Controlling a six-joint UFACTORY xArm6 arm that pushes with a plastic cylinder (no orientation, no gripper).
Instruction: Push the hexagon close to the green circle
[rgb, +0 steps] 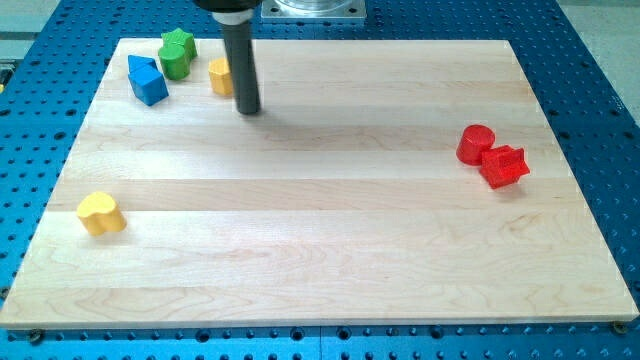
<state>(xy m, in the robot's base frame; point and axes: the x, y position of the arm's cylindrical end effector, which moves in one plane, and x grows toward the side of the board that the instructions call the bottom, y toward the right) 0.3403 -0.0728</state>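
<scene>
A yellow hexagon lies near the board's top left, its right side hidden behind my rod. My tip rests on the board just right of and slightly below the hexagon, close to it or touching it. A green circle sits a short way left of the hexagon, with a green star touching it from above.
Two blue blocks lie together just left of the green circle. A yellow heart sits at the left edge, lower down. A red circle and an angular red block touch at the right. The wooden board ends near the green star.
</scene>
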